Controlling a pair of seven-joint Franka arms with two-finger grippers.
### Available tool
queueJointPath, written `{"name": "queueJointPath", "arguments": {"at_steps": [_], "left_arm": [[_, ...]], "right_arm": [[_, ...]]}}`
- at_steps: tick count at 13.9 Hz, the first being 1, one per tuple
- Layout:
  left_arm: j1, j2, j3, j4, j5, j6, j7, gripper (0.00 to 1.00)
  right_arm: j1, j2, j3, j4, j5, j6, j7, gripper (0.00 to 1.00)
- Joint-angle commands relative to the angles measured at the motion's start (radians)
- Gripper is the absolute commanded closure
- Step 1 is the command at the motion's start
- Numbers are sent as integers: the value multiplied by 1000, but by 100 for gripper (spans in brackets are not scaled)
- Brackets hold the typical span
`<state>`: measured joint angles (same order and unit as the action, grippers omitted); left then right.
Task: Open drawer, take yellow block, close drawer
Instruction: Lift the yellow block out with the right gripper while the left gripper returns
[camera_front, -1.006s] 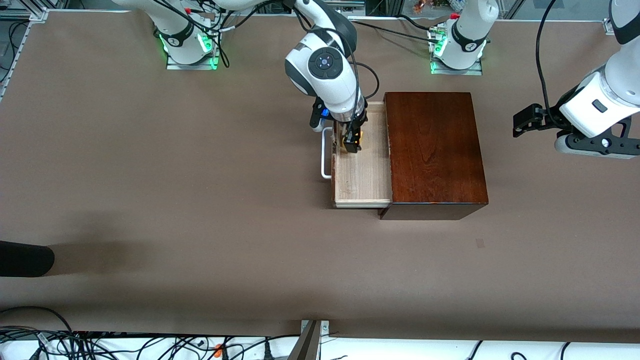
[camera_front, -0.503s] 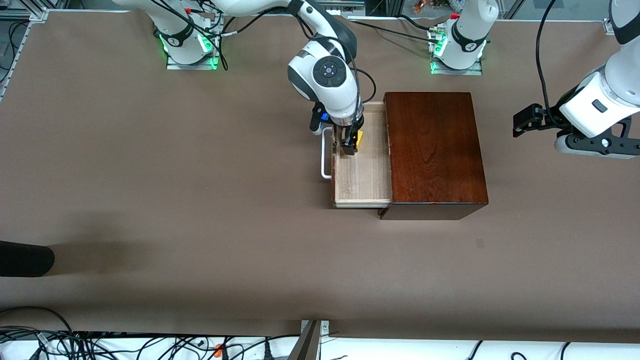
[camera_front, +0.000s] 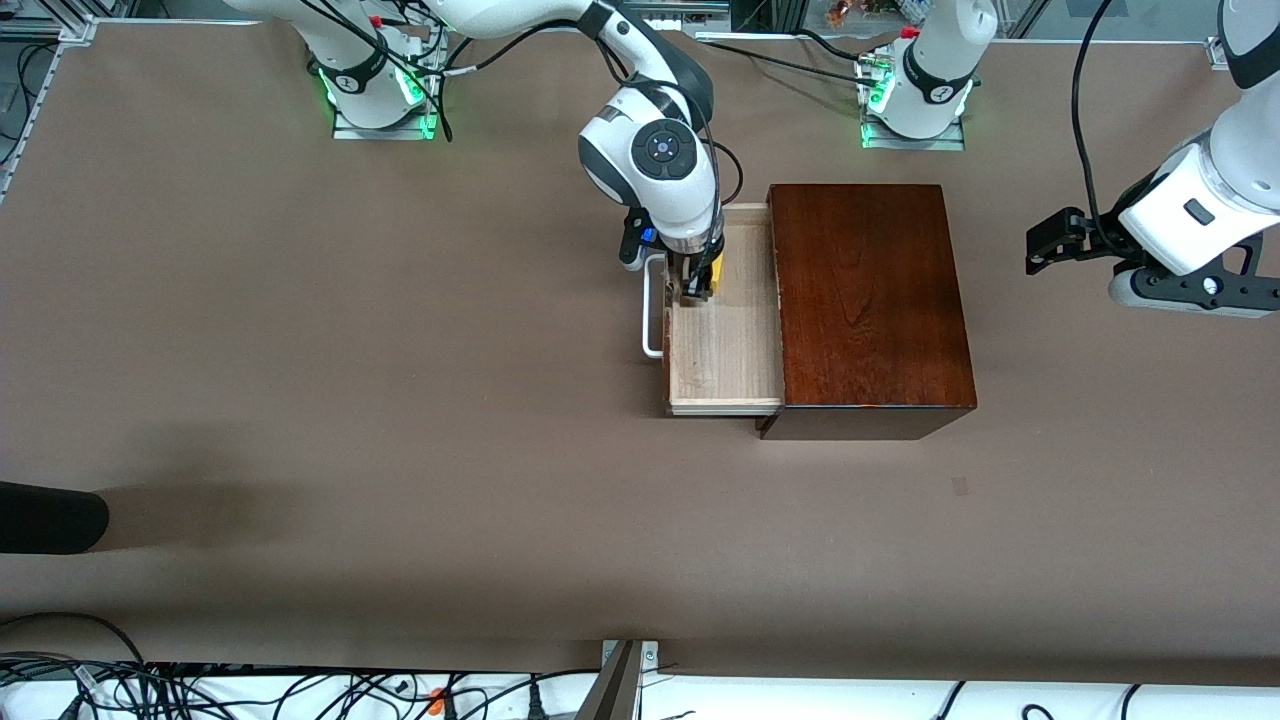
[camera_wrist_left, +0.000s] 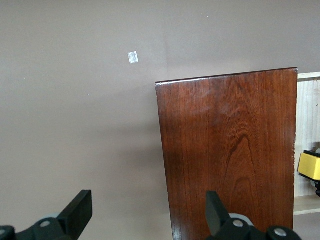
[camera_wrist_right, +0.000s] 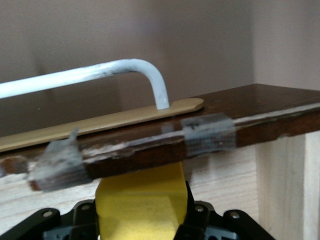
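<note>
Now the right end effector (camera_front: 700, 285) is clamped on the yellow block (camera_front: 716, 277) in the open drawer (camera_front: 722, 345); lift straight up, clear of the front panel (camera_wrist_right: 150, 150). The left end effector (camera_wrist_left: 145, 212) waits, fingers apart, over the worktop (camera_front: 300, 350).

The right arm's wrist hides most of the small bright yellow block (camera_front: 716, 274); the pale-wood drawer's (camera_front: 722, 350) inner end lies hidden inside the dark reddish-brown wooden box (camera_front: 868, 300).

No legible txt, labels, brands or nos. anywhere in views.
</note>
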<state>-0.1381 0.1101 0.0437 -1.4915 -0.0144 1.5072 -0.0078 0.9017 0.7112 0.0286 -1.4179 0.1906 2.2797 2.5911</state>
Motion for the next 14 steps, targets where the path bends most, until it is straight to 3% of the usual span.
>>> {"name": "queueJointPath", "arguments": {"at_steps": [1, 5, 7, 12, 14], "left_arm": [[-5, -15, 5, -9, -12, 4, 22, 0], [-5, -15, 5, -9, -10, 4, 22, 0], [-5, -17, 5, -9, -10, 4, 22, 0], [-6, -17, 2, 4, -10, 2, 20, 0], [-8, -17, 2, 5, -10, 2, 22, 0]], "right_arm": [[-17, -35, -3, 2, -8, -17, 4, 81], [-46, -99, -4, 106, -8, -142, -26, 80], [-49, -157, -7, 106, -16, -161, -155, 80], [-60, -205, -160, 91, -11, -224, -487, 80], [-119, -203, -174, 83, -5, -249, -653, 80]]}}
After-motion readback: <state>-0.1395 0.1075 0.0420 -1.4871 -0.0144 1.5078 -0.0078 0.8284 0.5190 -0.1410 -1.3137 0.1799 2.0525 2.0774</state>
